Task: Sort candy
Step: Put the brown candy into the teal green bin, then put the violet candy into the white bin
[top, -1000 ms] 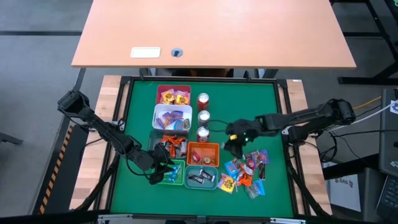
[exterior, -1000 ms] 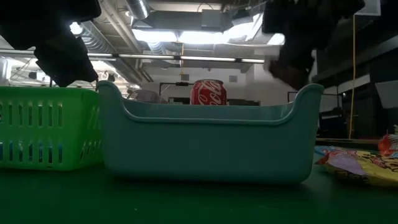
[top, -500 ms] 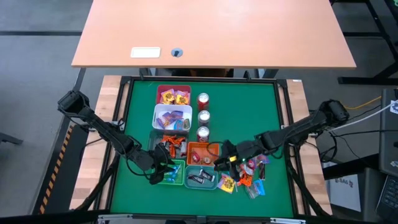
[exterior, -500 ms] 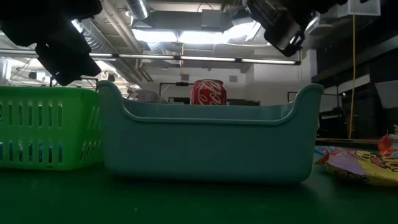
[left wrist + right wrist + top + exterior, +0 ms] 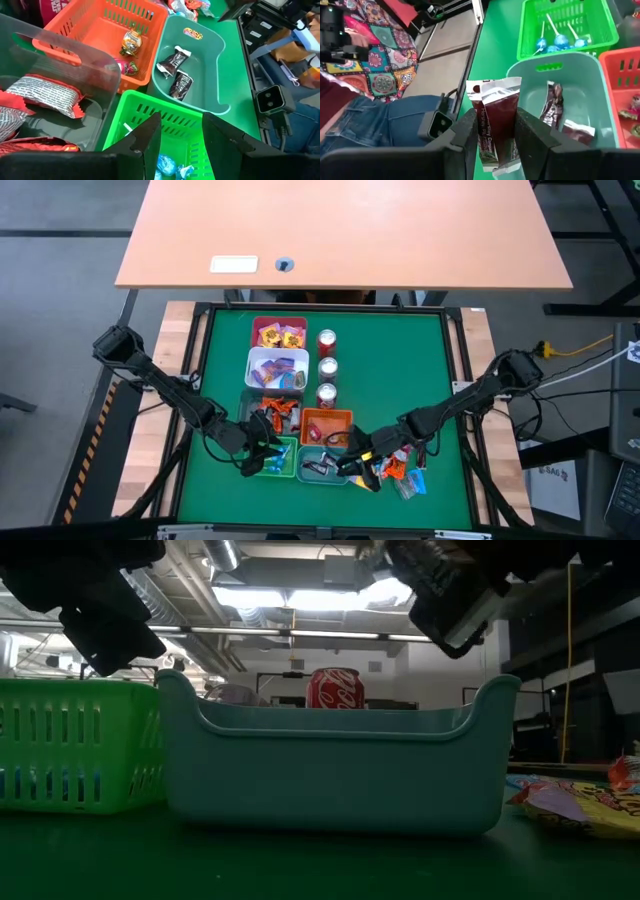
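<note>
A dark-wrapped candy is being held clamped between the fingers of the right tool, poised over the teal bin, where two dark candies are lying. The left tool, fingers apart, is being held over the green bin containing blue lollipops.

Right claw holding candy above bin, lollipops in neighbouring basket
</note>
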Action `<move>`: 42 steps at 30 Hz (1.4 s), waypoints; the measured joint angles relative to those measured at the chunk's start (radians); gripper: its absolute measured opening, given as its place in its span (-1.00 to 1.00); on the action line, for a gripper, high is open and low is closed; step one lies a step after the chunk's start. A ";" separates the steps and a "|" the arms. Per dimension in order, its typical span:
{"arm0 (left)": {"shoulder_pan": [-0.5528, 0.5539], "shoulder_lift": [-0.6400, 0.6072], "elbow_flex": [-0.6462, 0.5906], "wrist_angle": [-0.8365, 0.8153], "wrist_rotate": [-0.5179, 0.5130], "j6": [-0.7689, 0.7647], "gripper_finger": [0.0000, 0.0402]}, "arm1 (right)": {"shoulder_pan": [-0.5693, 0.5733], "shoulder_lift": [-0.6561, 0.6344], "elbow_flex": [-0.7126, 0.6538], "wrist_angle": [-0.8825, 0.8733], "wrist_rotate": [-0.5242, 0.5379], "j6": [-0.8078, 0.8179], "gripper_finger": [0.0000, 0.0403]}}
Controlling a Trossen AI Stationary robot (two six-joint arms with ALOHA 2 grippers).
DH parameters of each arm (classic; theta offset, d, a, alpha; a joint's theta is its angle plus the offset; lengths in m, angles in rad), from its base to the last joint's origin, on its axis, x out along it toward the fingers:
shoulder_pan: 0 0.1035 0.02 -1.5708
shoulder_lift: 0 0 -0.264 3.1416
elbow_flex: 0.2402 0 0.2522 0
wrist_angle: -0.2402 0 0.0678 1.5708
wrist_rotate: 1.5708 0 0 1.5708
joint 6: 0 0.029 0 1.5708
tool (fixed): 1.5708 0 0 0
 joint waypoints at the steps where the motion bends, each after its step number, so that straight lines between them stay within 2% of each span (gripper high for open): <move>1: 0.000 0.000 0.000 0.000 0.000 0.000 -0.35 | 0.000 0.008 0.000 0.010 0.000 0.000 -0.45; 7: 0.000 0.000 0.000 0.000 0.000 0.000 -0.34 | -0.001 0.027 0.000 0.003 0.053 0.000 -0.45; 16: 0.000 0.000 0.000 0.000 0.000 0.000 -0.34 | -0.001 0.026 0.000 0.008 0.053 0.000 -0.43; 28: 0.000 0.000 0.000 -0.001 -0.001 0.000 -0.34 | -0.001 0.026 0.000 0.005 0.062 0.000 0.03; 35: 0.000 0.000 0.000 -0.001 -0.001 0.000 -0.35 | -0.001 0.026 0.000 0.005 -0.052 0.000 0.03; 38: 0.000 0.000 0.000 -0.001 -0.020 0.000 -0.35 | -0.010 0.026 0.000 0.002 -0.149 0.000 0.00; 42: 0.000 0.000 0.000 -0.001 -0.058 0.000 -0.35 | -0.038 0.026 0.032 -0.083 -0.332 0.000 -0.01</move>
